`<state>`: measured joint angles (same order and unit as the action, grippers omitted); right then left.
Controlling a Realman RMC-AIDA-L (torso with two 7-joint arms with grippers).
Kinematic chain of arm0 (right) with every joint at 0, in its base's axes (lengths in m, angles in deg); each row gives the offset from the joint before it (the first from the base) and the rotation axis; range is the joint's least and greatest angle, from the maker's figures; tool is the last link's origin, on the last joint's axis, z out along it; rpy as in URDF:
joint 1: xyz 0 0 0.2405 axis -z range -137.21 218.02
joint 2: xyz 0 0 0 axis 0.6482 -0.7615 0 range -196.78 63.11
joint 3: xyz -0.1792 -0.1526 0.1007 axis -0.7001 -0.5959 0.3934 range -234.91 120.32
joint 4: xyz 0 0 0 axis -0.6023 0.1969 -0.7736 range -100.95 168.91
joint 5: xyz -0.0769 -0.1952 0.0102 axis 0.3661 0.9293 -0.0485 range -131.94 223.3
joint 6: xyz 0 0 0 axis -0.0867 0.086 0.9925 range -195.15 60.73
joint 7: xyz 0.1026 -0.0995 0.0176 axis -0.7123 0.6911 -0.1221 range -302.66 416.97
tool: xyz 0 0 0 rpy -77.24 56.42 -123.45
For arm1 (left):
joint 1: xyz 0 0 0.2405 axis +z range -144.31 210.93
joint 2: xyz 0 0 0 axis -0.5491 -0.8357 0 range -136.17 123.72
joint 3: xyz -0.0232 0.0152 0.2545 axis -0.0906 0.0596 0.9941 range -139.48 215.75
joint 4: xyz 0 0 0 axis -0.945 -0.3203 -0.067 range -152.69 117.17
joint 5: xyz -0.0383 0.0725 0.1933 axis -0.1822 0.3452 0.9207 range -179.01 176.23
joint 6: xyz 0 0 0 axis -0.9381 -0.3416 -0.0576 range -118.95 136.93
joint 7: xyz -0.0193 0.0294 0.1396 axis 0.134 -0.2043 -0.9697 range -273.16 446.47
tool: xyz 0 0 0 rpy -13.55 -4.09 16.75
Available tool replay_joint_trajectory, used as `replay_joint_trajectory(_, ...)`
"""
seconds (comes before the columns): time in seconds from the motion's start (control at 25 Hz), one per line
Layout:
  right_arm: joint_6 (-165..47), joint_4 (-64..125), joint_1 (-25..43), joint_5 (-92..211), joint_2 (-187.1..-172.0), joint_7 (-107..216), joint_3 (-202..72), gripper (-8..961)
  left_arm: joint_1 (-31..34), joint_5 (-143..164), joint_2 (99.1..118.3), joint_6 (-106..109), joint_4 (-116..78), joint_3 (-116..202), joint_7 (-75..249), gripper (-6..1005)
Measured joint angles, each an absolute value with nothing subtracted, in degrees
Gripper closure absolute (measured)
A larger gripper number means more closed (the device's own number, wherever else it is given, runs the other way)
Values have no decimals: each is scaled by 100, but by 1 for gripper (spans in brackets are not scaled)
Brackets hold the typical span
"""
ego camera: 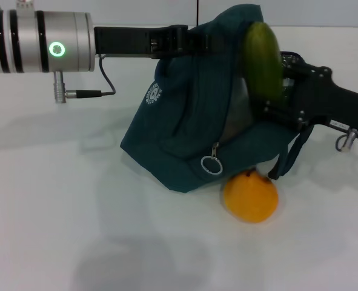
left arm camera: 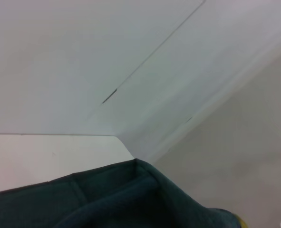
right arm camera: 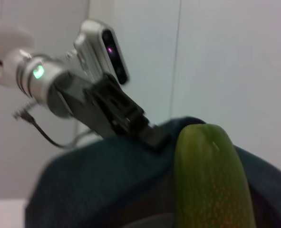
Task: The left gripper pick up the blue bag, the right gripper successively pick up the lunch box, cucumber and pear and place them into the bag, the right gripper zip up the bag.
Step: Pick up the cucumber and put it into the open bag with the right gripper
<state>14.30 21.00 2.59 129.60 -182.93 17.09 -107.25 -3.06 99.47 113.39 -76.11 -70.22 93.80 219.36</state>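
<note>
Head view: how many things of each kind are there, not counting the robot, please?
Bag: 1
Cucumber: 1
Pear: 1
Total: 3

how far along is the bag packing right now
Partway. The left gripper holds the blue bag up by its top edge. The right gripper has the cucumber at the bag's opening. The pear sits on the table, and the zipper pull hangs unzipped. The lunch box isn't visible.
</note>
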Motion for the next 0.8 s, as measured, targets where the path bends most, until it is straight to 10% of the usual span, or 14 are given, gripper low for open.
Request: replay_joint_trajectory(0.8, 418, 2243, -82, 12998, -18293, 958, -11518, 338, -396, 9805, 11304, -7708, -7014, 9510, 22065, 933)
